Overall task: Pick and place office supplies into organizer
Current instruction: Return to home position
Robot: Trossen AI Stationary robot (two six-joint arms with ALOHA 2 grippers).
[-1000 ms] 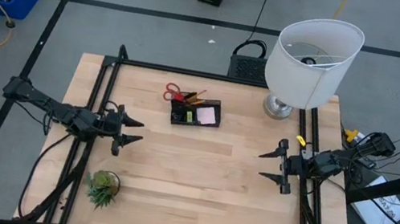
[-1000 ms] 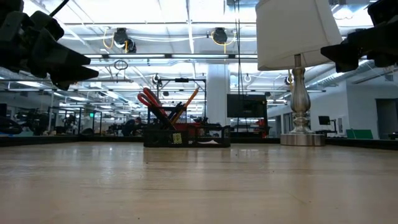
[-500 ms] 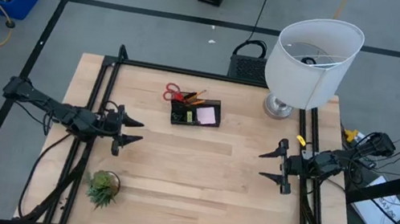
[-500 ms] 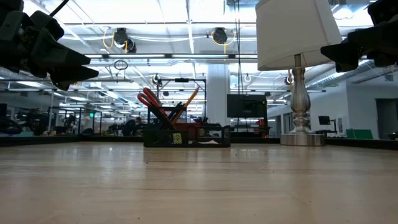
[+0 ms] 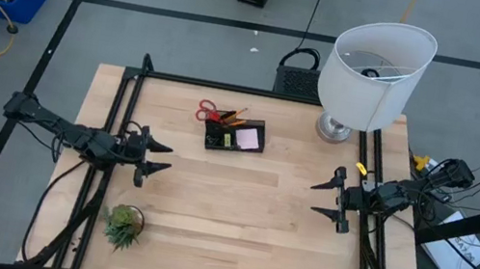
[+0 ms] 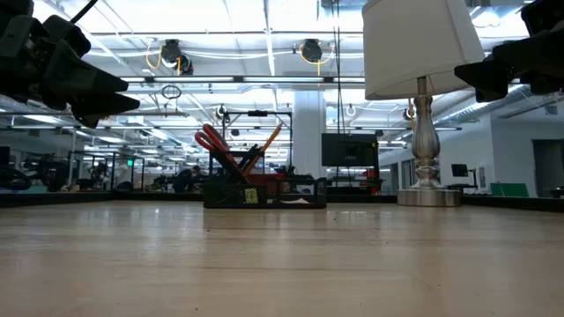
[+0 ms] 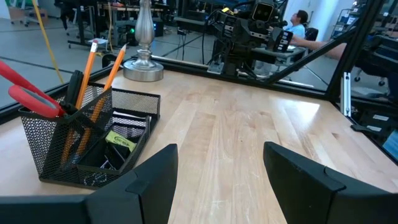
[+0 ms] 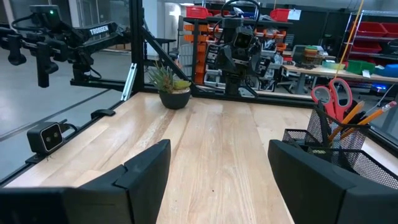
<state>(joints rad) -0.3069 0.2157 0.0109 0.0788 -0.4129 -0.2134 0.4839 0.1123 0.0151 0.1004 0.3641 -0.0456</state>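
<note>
From above, the left gripper (image 5: 164, 158) and right gripper (image 5: 314, 198) hover empty with fingers spread at opposite table sides, well apart from the organizer (image 5: 234, 136) at the far middle, which holds the scissors (image 5: 210, 110), pencils (image 5: 236, 112) and pink pad (image 5: 247, 138). At table level the organizer stands upright with nothing loose beside it, so homing looks nearly finished. Each wrist view shows bare wood between the fingers (image 7: 140, 180); any remaining retraction should be slow and level, clear of the lamp (image 7: 142, 59).
</note>
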